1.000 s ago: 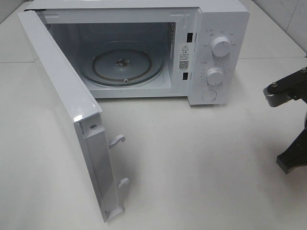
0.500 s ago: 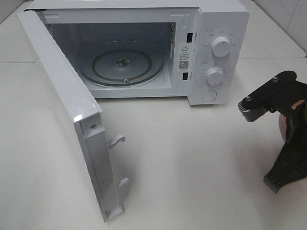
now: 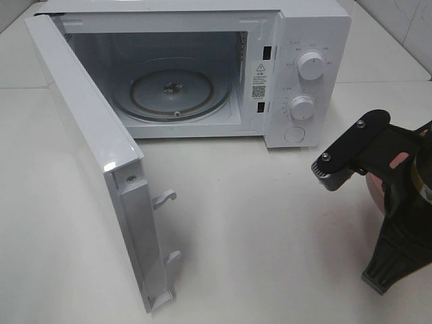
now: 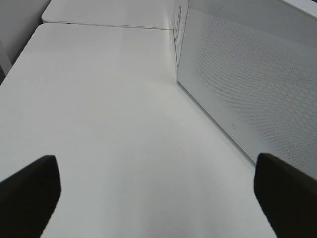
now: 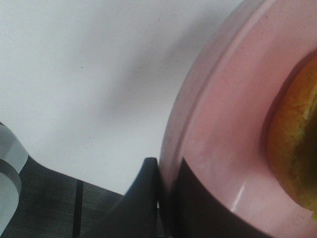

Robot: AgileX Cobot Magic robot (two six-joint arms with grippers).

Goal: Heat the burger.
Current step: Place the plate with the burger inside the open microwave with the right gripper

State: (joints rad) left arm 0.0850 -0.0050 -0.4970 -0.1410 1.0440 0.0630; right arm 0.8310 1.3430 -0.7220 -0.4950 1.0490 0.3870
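**Exterior high:** The right arm [image 3: 395, 216] hangs over the white table [image 3: 270, 223] at the edge of the scene. A sliver of pink plate [image 3: 374, 196] shows beneath its black frame, and its fingertips are hidden from this angle. Well apart from it, off to its left, the white microwave [image 3: 297, 74] stands with its door [image 3: 88, 135] swung wide. The glass turntable [image 3: 172, 91] is in plain sight inside.

**Left wrist:** The left gripper [image 4: 158, 198] hovers above the table with its jaws spread wide and nothing between them. Only the dark fingertips [image 4: 29, 193] show at the frame's corners. The meshed window of the microwave door lies just ahead of it, off to one side.

**Right wrist:** The right gripper [image 5: 163, 198] is pinched tight on the rim of the pink plate, one dark finger [image 5: 141, 198] outside the rim and the other inside. The burger [image 5: 297, 148] sits on the plate just beyond the fingers, with only the edge of its golden-brown bun in shot.
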